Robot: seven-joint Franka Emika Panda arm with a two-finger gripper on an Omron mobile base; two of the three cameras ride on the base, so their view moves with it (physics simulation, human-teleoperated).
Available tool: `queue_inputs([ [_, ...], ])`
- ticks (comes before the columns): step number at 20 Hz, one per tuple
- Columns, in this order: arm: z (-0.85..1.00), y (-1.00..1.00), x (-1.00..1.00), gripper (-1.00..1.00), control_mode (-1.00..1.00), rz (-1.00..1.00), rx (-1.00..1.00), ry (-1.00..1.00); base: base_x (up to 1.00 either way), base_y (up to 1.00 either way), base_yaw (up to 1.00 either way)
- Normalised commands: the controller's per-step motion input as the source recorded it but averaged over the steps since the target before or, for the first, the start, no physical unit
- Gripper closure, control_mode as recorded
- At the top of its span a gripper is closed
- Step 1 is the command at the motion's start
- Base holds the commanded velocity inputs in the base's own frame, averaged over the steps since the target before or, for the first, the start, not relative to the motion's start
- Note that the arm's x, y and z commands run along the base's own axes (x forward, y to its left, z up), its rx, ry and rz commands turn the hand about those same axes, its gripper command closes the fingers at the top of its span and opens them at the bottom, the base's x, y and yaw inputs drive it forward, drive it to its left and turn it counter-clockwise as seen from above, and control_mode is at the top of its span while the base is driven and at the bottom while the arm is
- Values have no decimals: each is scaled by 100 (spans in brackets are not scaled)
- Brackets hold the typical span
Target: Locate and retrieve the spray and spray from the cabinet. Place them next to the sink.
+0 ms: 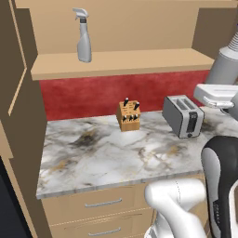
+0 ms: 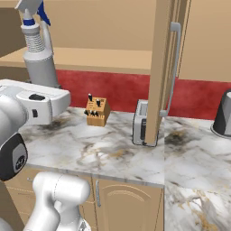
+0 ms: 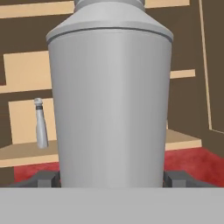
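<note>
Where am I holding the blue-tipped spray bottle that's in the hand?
You are holding the blue-tipped spray bottle on its straight cylindrical body below the shoulder, with the hand level. It is upright, and the gripper fingers are closed on its sides.

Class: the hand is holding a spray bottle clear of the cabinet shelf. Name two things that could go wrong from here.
1. The hand is closed on the blue-tipped spray bottle, holding it clear of the shelf; an off-centre grip could let this tall bottle tilt.
2. Carrying it, the arm could strike the open cabinet door or the toaster below.
</note>
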Motion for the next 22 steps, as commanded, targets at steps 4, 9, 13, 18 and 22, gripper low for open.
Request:
queue_inputs([
  [4,0,0,0,100,-100,0,0,0,0,0,0],
  [9,-15,0,-14,100,-100,-1,0,0,0,0,0],
  [13,-41,-1,-54,100,-100,-5,0,-2,0,0,0],
  [18,-40,0,-37,100,-100,-6,0,0,0,0,0],
  [22,-50,9,-17,100,-100,-4,0,0,0,0,0],
])
